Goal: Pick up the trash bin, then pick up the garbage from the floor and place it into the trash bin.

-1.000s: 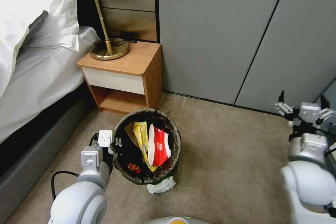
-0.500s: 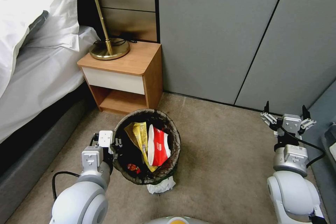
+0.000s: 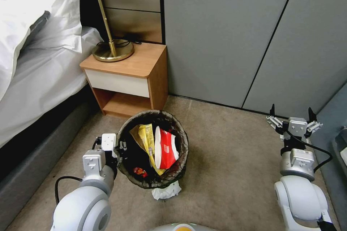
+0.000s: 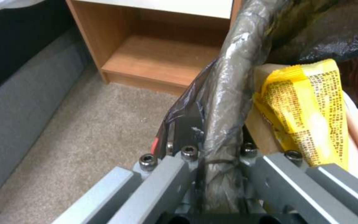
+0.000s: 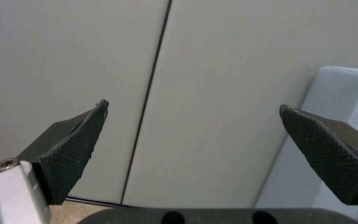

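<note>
Bed: I see the white-sheeted bed (image 3: 39, 61) along my left, its grey base running beside the carpet.
Carpet: the beige carpet floor (image 3: 231, 158) carries the work.
Nightstand: the wooden nightstand (image 3: 126, 79) stands just behind the bin, a brass lamp (image 3: 108, 39) on top.
Trash bin: the trash bin (image 3: 182, 151) sits in front of the nightstand, its dark bag folded over the rim; I cannot tell whether it is off the carpet.
Left pincer: my left pincer (image 4: 218, 155) is clamped on the bagged rim on the bin's left side, one finger outside, one inside.
Right pincer: my right pincer (image 3: 291, 122) hangs well apart from the bin, near the grey wall panels, fingers spread wide and holding nothing.
Garbage inside: a yellow snack wrapper (image 3: 146, 137) and a red-and-white packet (image 3: 165, 148) stand in the bin, touching.
Garbage outside: white crumpled paper (image 3: 166, 190) lies on the carpet against the bin's near side.
Step, as I judge it: carry the bin level so nothing spills, keep the rim grip firm because the bag looks slippery, and bring my right pincer down over the white paper.
</note>
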